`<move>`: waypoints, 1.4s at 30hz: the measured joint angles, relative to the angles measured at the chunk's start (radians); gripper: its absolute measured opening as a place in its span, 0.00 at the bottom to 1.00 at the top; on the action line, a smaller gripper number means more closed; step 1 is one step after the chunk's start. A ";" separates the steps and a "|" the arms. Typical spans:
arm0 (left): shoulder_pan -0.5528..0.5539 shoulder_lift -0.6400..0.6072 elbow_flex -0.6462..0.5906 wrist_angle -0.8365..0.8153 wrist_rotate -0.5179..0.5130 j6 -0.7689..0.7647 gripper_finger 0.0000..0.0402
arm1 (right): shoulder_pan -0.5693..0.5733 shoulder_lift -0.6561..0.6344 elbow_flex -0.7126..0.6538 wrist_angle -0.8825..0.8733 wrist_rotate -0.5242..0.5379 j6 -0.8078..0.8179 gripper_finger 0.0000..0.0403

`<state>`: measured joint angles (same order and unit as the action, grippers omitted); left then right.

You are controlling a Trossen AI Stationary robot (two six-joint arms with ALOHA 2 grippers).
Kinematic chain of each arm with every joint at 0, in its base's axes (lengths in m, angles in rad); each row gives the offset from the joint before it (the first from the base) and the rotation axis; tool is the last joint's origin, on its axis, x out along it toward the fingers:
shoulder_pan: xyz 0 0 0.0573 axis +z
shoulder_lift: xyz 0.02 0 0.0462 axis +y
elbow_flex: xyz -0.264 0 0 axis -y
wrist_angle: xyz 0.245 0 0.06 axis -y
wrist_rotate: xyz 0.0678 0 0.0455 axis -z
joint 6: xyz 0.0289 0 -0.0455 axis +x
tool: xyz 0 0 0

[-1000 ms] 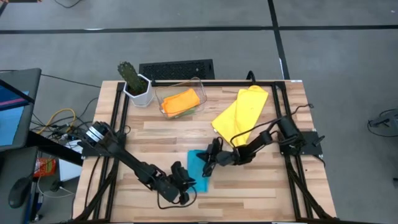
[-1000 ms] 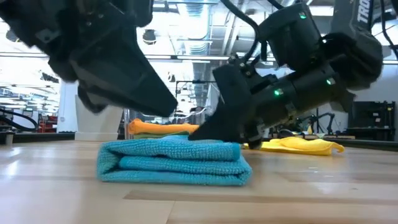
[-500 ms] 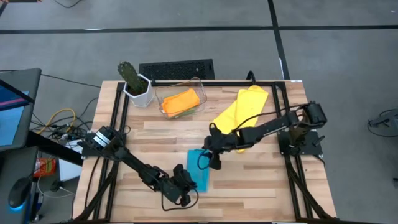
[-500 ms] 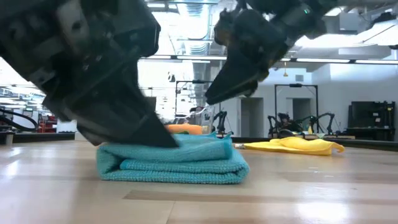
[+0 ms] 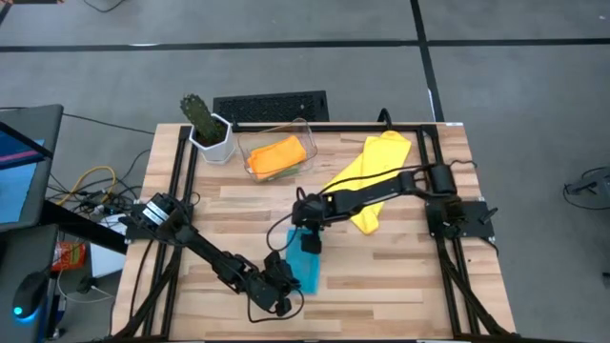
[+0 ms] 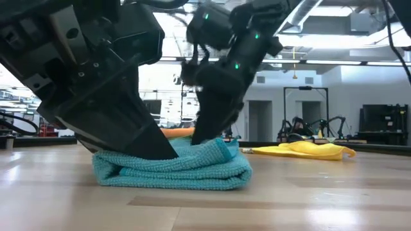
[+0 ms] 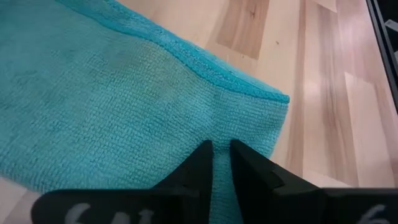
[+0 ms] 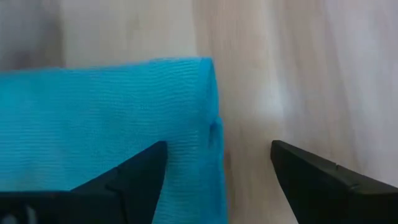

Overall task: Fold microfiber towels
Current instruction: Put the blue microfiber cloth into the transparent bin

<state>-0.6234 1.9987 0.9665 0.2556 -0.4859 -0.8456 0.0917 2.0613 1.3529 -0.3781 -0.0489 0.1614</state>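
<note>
A folded light blue towel (image 5: 308,261) lies flat on the table near its front middle. My left gripper (image 5: 289,278) is down on the towel's near left part and nearly shut. Over the towel's far end my right gripper (image 5: 307,235) stands open, pointing steeply down. One of its fingers (image 8: 134,177) is over the cloth, the other (image 8: 311,171) over bare wood. A yellow towel (image 5: 374,167) lies spread at the far right, partly under the right arm. An orange towel (image 5: 277,154) sits in a clear bin (image 5: 250,143). My left gripper presses down on the towel's top layer (image 7: 219,132) with its two nearly shut fingers, close to a hemmed corner. The fingers slant down from the table's near left side (image 6: 157,147). The towel stays on the table, dented in under them. Whether my right gripper touches the towel's far end (image 6: 215,146) I cannot tell.
A cactus in a white pot (image 5: 208,129) stands at the far left corner, next to the clear bin. A black grille (image 5: 272,105) lies beyond the far edge. Bare wood lies at the near right (image 5: 400,276) and at the left (image 5: 229,205).
My right gripper has opened and let go of the blue towel. It has risen, tipped steeply downward and swung toward the towel's far end. My left gripper has sunk onto the towel's near left part, pressing that side down, while the towel's other end now bulges higher.
</note>
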 joint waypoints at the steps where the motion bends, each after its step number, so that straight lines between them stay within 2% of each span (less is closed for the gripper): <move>1: -0.001 0.000 0.000 -0.002 -0.001 -0.001 0.13 | 0.001 0.016 0.005 -0.013 0.003 0.006 0.78; 8: -0.006 -0.001 0.000 -0.015 -0.005 -0.005 0.13 | 0.021 0.072 0.014 -0.044 0.015 0.010 0.78; 12: -0.006 -0.001 0.000 -0.018 -0.003 -0.006 0.13 | 0.052 0.079 0.015 -0.047 0.040 0.019 0.71; 18: -0.006 -0.001 0.000 -0.023 -0.001 -0.026 0.13 | 0.073 0.081 0.020 -0.047 0.040 0.015 0.48; 23: -0.004 -0.013 0.000 -0.053 0.007 -0.074 0.13 | 0.070 0.082 0.023 -0.049 -0.027 -0.013 0.24; 27: -0.004 -0.065 -0.002 -0.171 0.006 -0.118 0.13 | 0.058 0.080 0.029 -0.065 -0.107 -0.033 0.06; 36: -0.002 -0.352 -0.004 -0.540 -0.100 -0.120 0.13 | -0.028 0.102 0.209 -0.300 -0.178 -0.086 0.05; 42: -0.033 -0.561 -0.002 -0.696 -0.208 -0.092 0.13 | -0.136 0.101 0.351 -0.371 -0.152 -0.092 0.05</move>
<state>-0.6560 1.4379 0.9642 -0.4402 -0.6942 -0.9377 -0.0442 2.1628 1.7038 -0.7486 -0.2009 0.0695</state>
